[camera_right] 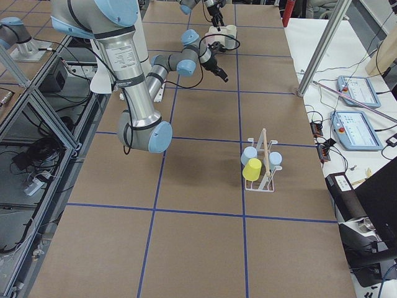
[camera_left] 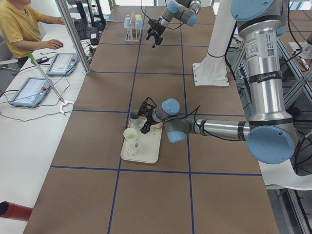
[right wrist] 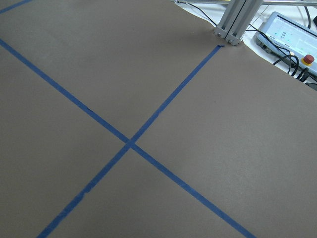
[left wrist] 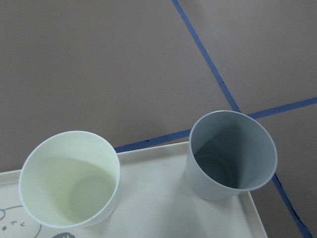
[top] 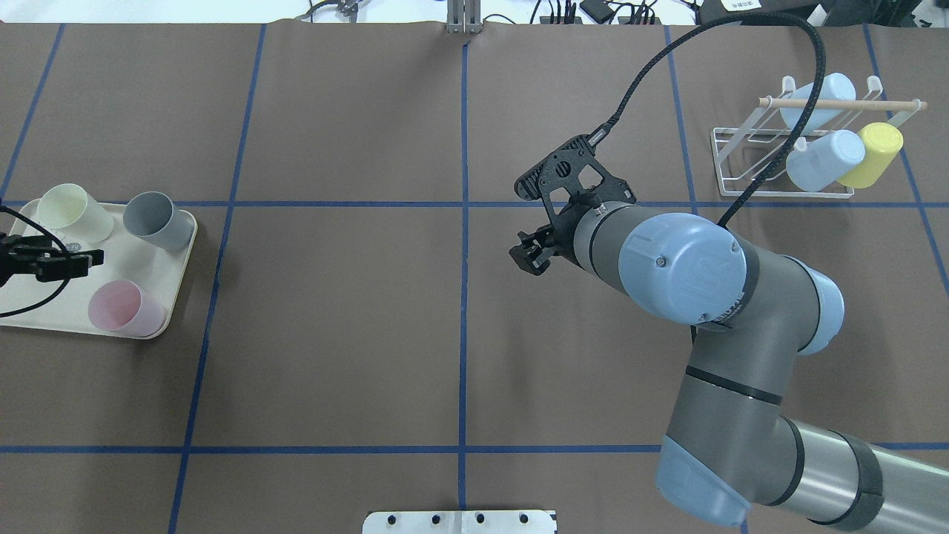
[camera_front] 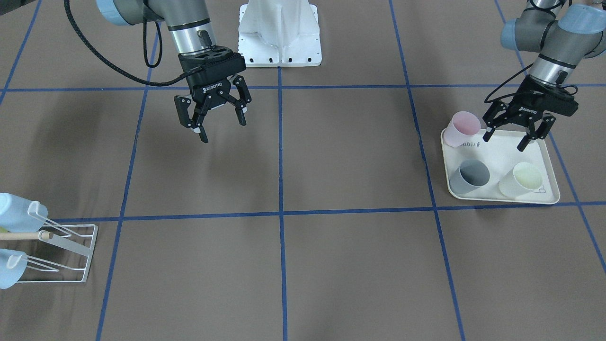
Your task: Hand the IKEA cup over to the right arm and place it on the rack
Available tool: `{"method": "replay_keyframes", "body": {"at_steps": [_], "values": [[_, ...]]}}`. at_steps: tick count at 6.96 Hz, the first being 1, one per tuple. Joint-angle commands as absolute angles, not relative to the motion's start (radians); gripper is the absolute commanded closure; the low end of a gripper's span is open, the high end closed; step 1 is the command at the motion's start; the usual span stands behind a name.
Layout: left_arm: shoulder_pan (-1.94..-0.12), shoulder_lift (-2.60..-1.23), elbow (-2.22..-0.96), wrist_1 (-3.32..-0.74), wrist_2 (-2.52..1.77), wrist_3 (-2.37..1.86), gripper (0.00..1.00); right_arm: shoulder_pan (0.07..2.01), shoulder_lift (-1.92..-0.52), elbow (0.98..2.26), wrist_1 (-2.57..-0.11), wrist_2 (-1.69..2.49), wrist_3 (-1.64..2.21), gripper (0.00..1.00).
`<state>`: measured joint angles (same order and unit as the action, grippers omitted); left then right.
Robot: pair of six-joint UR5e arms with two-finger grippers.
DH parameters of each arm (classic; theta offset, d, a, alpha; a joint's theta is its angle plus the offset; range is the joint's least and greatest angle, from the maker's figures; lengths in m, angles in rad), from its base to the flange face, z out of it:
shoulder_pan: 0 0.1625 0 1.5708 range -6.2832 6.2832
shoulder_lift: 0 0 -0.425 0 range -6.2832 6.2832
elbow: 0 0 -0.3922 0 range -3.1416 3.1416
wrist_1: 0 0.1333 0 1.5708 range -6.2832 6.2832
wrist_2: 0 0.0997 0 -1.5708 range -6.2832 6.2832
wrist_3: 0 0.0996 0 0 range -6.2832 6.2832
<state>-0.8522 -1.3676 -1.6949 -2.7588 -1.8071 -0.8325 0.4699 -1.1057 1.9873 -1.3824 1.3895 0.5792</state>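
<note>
At the robot's left, the left gripper is held low over the cream rabbit-print plastic tray, tilted downward, with its fingers spread and empty. A pink plastic cup, a grey plastic cup and a pale yellow plastic cup are stood upright on the tray. The right gripper is hung over bare mid-table, spread wide and empty. The small white wire rack is set far right.
</note>
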Motion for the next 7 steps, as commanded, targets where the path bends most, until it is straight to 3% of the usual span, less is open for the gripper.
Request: {"method": "replay_keyframes", "body": {"at_steps": [1,7], "values": [[-0.85,-1.352,-1.7,-2.793,-1.833,-0.845,0.0,0.469,-1.104,1.985,-1.382,1.387,0.58,0.01],[-0.746,-1.325,-1.707,-2.812,-1.835,-0.864,0.0,0.465,-1.109,1.983,-1.384,1.385,0.58,0.01]]}}
